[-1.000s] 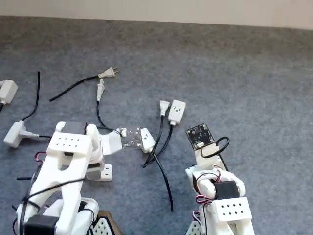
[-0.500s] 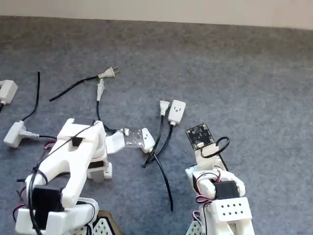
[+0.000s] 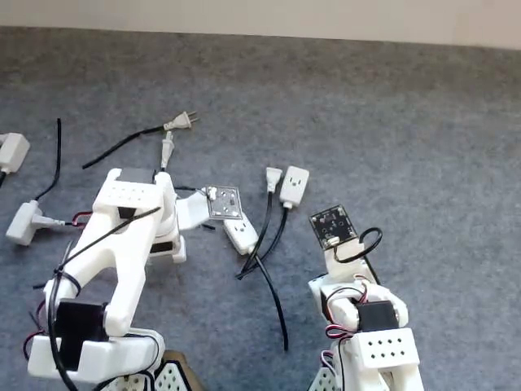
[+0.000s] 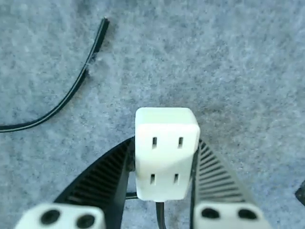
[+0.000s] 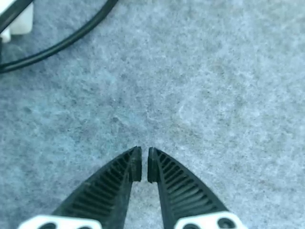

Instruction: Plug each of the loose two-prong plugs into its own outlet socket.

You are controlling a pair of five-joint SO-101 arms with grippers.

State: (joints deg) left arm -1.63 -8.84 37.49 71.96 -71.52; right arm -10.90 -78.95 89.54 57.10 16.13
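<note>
As the left arm has just swung forward, the left gripper [image 4: 165, 143] has now closed on the white plastic outlet socket block [image 4: 167, 152] over the grey carpet [image 3: 407, 122], apart from the loose white two-prong plugs [image 3: 181, 122], so nothing is mated yet, and the right gripper [image 5: 144, 153] is pinched together, empty.

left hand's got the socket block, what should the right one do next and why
Probably open the right hand and reach for the white plug nearest it. The left hand is shut on the socket block, its slots empty, while the right hand is shut on nothing over the carpet, so a plug is what's missing.
</note>
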